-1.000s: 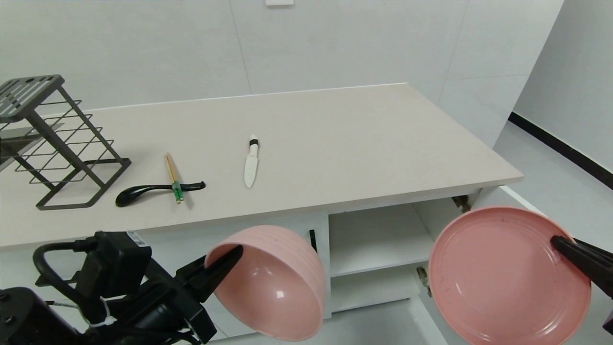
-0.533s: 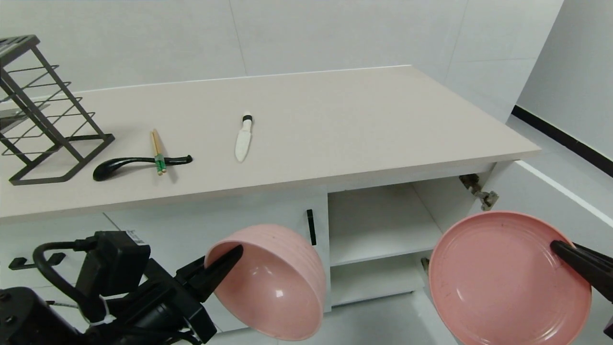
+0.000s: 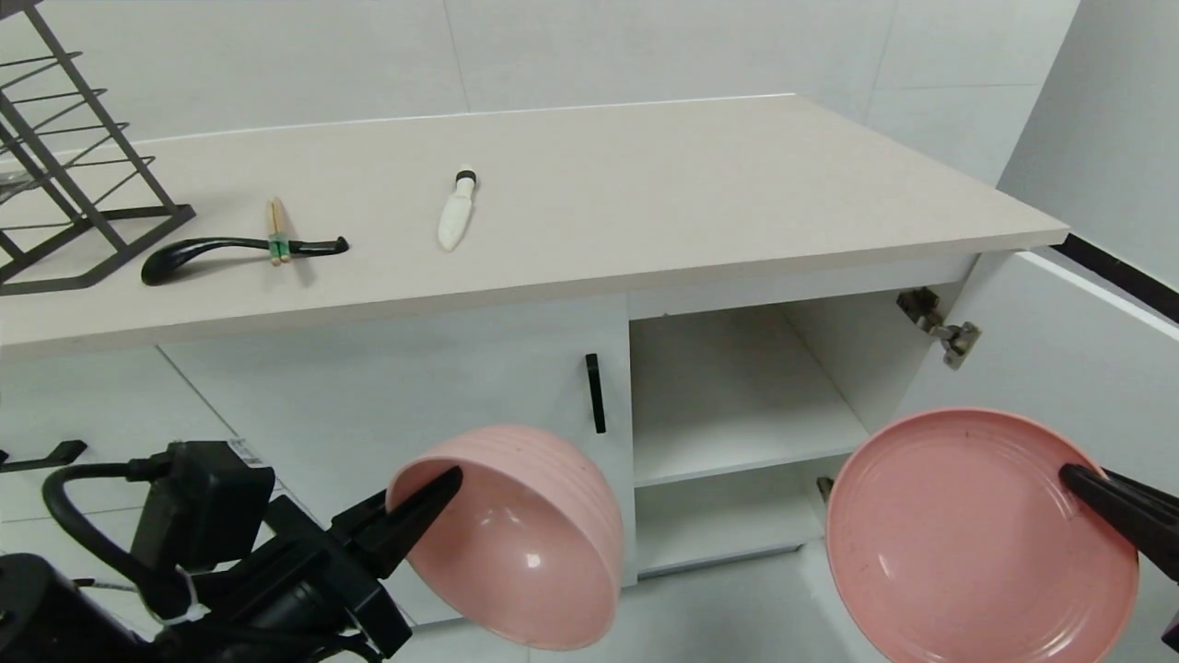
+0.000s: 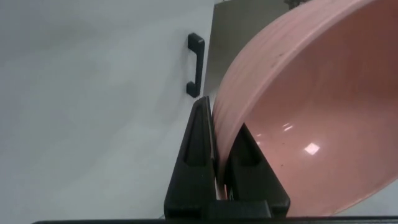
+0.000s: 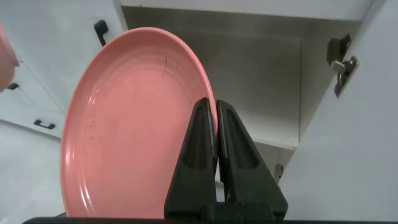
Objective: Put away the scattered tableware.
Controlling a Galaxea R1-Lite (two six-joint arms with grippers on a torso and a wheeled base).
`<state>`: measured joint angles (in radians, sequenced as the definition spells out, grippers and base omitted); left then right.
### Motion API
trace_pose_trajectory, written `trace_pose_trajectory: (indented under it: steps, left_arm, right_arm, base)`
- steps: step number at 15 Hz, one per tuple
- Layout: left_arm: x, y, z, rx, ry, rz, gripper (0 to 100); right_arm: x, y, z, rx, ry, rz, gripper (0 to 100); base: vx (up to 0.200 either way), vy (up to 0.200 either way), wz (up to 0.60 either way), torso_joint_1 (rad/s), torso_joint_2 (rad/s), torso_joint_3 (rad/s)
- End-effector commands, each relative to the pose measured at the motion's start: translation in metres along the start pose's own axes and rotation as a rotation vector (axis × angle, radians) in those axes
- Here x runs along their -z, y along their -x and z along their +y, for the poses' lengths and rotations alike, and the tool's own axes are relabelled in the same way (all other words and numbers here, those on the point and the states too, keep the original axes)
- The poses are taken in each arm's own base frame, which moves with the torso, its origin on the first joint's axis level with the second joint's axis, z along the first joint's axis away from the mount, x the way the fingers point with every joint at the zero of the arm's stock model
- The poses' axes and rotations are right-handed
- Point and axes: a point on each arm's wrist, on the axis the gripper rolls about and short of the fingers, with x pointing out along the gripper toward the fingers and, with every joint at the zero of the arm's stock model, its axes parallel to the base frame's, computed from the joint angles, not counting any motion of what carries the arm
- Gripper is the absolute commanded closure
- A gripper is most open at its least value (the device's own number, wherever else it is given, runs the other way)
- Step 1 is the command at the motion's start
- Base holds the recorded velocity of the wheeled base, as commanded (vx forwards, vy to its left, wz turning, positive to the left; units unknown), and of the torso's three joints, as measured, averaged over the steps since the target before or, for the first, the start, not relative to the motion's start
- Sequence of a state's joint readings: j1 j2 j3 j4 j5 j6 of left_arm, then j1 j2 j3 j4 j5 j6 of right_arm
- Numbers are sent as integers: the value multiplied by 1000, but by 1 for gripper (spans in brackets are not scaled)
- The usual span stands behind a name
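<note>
My left gripper [image 3: 433,493] is shut on the rim of a pink ribbed bowl [image 3: 525,543], held low in front of the closed cabinet door; its fingers [image 4: 200,134] pinch the bowl [image 4: 311,106]. My right gripper [image 3: 1082,483] is shut on the edge of a pink plate [image 3: 967,534], held low beside the open cabinet [image 3: 737,405]; the plate's back faces its shelves [image 5: 261,81]. On the counter [image 3: 645,203] lie a black spoon [image 3: 203,249], chopsticks [image 3: 275,230] and a white knife [image 3: 455,210].
A dark wire rack [image 3: 64,157] stands at the counter's left end. The cabinet's right door [image 3: 1078,350] hangs open with its hinge [image 3: 944,327] exposed. A closed door with a black handle [image 3: 596,393] is to the left of the opening.
The head view has sunk, so the counter sits higher in the picture and more of the cabinet interior shows. Both grippers keep their hold on bowl and plate.
</note>
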<state>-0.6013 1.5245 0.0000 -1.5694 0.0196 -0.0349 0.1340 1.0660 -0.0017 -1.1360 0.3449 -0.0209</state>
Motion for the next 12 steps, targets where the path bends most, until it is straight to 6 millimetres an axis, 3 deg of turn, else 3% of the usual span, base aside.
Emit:
trace_pose_trajectory:
  steps: [1, 5, 9, 12]
  left_arm:
    - [-4, 3, 1, -24, 1, -27, 100]
    - [-8, 5, 5, -97, 1, -46, 100]
    - [-6, 5, 5, -99, 3, -40, 100]
    - [-17, 13, 5, -96, 4, -100, 100]
  right_arm:
    - [1, 0, -2, 15, -1, 8, 100]
    - [2, 0, -2, 15, -6, 22, 100]
    - [5, -4, -3, 13, -14, 43, 100]
    - [8, -13, -7, 13, -15, 58, 100]
  base:
    - [0, 0, 0, -266, 354, 124]
    - [0, 0, 0, -171, 286, 112]
    - [0, 0, 0, -14, 176, 35]
    - [0, 0, 0, 1, 17, 14]
